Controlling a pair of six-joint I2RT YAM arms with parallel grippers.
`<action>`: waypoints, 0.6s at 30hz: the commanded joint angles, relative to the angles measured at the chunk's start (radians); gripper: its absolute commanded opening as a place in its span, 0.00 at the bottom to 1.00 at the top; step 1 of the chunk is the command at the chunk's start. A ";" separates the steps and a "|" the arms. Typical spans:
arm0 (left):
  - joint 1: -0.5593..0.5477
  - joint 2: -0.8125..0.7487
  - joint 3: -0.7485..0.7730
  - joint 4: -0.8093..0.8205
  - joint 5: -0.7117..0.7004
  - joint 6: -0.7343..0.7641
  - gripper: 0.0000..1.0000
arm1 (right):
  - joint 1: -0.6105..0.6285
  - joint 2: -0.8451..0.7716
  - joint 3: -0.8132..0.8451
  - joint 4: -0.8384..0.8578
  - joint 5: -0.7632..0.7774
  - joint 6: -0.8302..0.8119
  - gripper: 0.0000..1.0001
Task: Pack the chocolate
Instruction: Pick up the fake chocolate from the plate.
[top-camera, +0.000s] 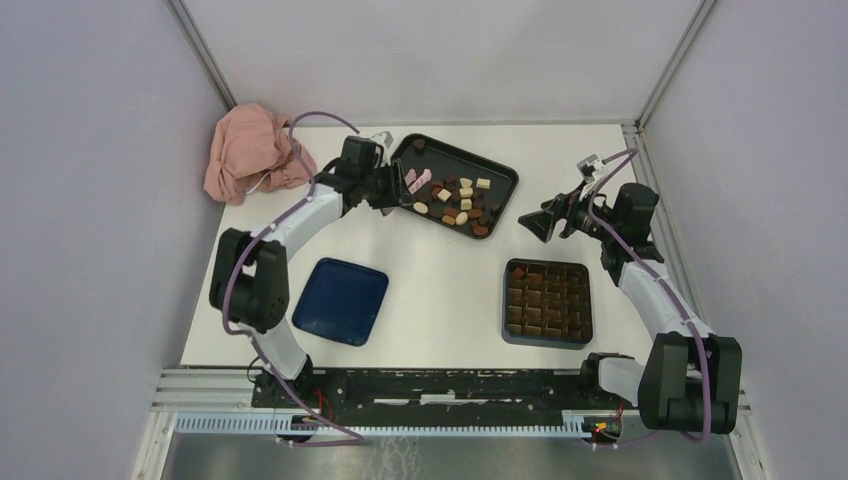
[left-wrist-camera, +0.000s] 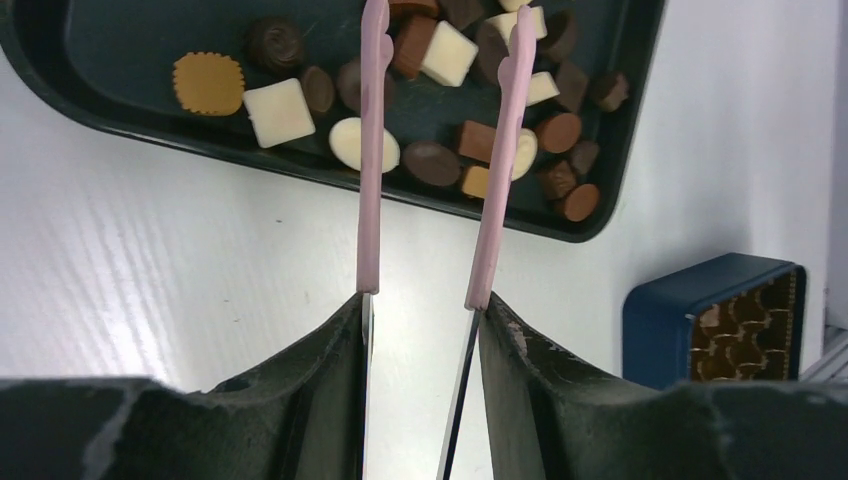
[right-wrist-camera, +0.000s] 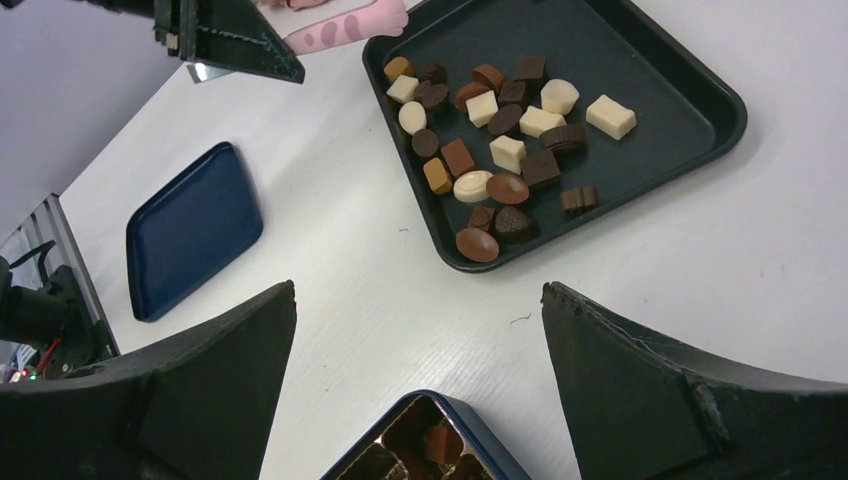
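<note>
Reaching into the tray (right-wrist-camera: 690, 100) for a pick: the left pincer (left-wrist-camera: 420, 298) is pinching the handle end of the pink tongs (left-wrist-camera: 372, 150), whose two arms stick out over the near rim of the tray and stand apart above the pile. The tong tips are cut off in the left wrist view, so can't tell if a piece is between them; looks like none is gripped yet. The chocolate (right-wrist-camera: 507, 153), mixed dark, tan and white pieces, lies loose in the tray, bunched toward its near side. The right pincer (right-wrist-camera: 418, 290) is spread wide and empty, hovering off the tray's right end. The blue box (left-wrist-camera: 670, 320) with its grid insert sits on the bench (right-wrist-camera: 700, 260) on the near-right side of the tray, and the lid (top-camera: 340, 300) lies near-left of the tray. Next move, as I judge it: lower the tips around one piece, squeeze, lift clear of the rim, then carry it to a free cell.
</note>
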 joint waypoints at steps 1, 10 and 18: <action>0.013 0.115 0.187 -0.294 -0.016 0.152 0.48 | -0.007 0.012 0.034 -0.038 -0.038 -0.095 0.98; 0.013 0.302 0.449 -0.506 -0.086 0.235 0.48 | -0.010 0.022 0.054 -0.087 -0.040 -0.135 0.98; 0.006 0.352 0.527 -0.567 -0.069 0.260 0.48 | -0.010 0.036 0.063 -0.099 -0.049 -0.140 0.98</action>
